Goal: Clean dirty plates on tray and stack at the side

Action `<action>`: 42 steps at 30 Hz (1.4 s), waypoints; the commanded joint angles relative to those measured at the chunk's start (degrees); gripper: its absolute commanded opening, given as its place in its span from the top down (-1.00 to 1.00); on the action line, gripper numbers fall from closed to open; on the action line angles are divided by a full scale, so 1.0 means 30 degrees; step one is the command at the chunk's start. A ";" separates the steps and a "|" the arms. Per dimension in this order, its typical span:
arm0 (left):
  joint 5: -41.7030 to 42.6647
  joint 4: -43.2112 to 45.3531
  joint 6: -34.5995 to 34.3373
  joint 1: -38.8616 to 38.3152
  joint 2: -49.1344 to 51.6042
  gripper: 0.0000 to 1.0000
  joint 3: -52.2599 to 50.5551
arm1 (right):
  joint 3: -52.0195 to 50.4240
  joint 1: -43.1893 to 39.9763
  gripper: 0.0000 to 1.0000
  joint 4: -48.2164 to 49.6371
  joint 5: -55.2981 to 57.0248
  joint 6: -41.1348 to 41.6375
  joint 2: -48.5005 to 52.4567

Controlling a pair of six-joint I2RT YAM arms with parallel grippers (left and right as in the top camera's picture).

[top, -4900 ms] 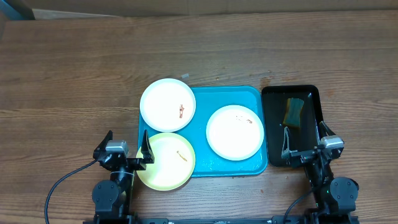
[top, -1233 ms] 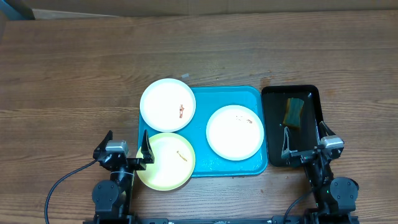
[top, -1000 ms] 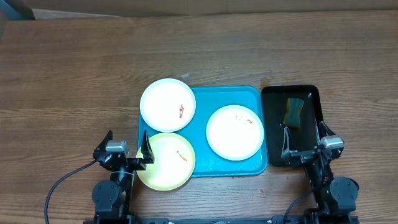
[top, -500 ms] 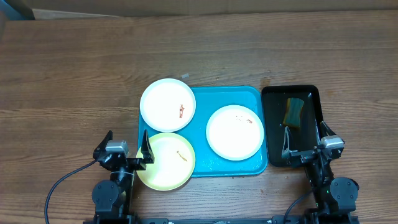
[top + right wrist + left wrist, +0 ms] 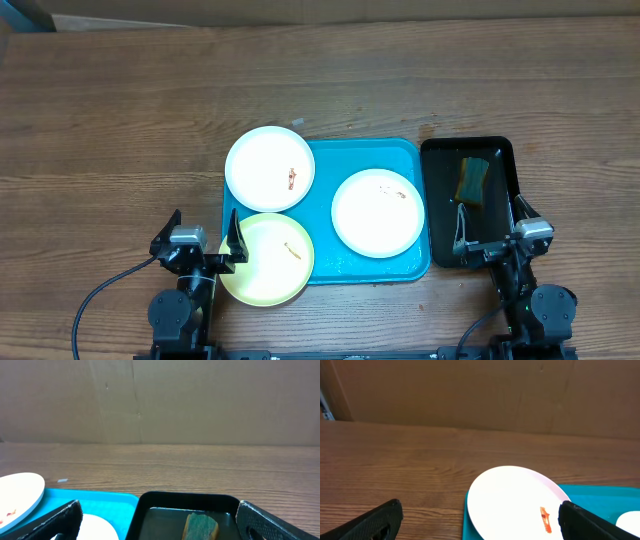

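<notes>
— Left end effector (image 5: 205, 222)?
— Spread wide, empty, just beside the yellow-green plate (image 5: 268, 258). That and one white plate (image 5: 270, 168) overhang the tray (image 5: 365, 155) at its left rim.
— Further right?
— The second white plate (image 5: 378, 212) lies inside the tray. The right end effector (image 5: 490, 215) is spread wide and empty over the black tray (image 5: 440, 160).

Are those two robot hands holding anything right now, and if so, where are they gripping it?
Nothing is held. The left hand and the right hand are both wide open and empty.
</notes>
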 commanded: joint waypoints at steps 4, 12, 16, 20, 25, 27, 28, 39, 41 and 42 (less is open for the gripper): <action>0.2426 -0.2273 0.0058 0.0117 -0.0102 -1.00 0.2397 | 0.0364 -0.0124 -1.00 0.0576 -0.1661 0.3351 -0.0189; 0.3716 -0.8029 0.0437 0.0117 0.5916 -1.00 1.0841 | 0.5778 -0.0124 -1.00 -0.3410 -0.1654 0.4291 0.2157; 0.5676 -1.1941 0.0430 0.0080 1.1526 -1.00 1.5752 | 1.0426 -0.0124 -1.00 -0.6018 -0.1705 0.4299 0.6353; 0.9785 -1.4455 0.0415 0.0080 1.6524 -1.00 1.9802 | 1.4972 -0.0124 -1.00 -0.9573 -0.2463 0.4211 1.1570; 1.3457 -1.5467 0.0175 0.0073 2.1099 -1.00 2.2360 | 2.0203 -0.0124 -1.00 -1.3828 -0.4889 0.4218 1.8476; 1.5176 -1.5402 -0.0765 0.0058 2.2236 -0.51 2.2389 | 2.1879 -0.0124 -1.00 -1.5526 -0.5217 0.4233 2.0677; 1.5409 -1.5555 -0.1122 0.0007 2.2746 -0.16 2.2382 | 2.2644 -0.0124 -1.00 -1.6174 -0.5246 0.4211 2.1646; 0.7322 -1.6910 -0.6630 -0.6426 2.7168 0.04 2.2382 | 2.3999 -0.0233 -1.00 -1.7544 -0.3585 0.2841 2.6498; 0.5996 -1.6560 -0.8160 -0.7759 2.7613 -0.12 2.2382 | 2.4006 -0.0583 -1.00 -1.7595 -0.3592 0.2790 2.6942; 0.5231 -1.6356 -0.8874 -0.8517 2.7853 -0.22 2.2382 | 2.4006 -0.0794 -1.00 -1.7624 -0.3628 0.2586 2.7139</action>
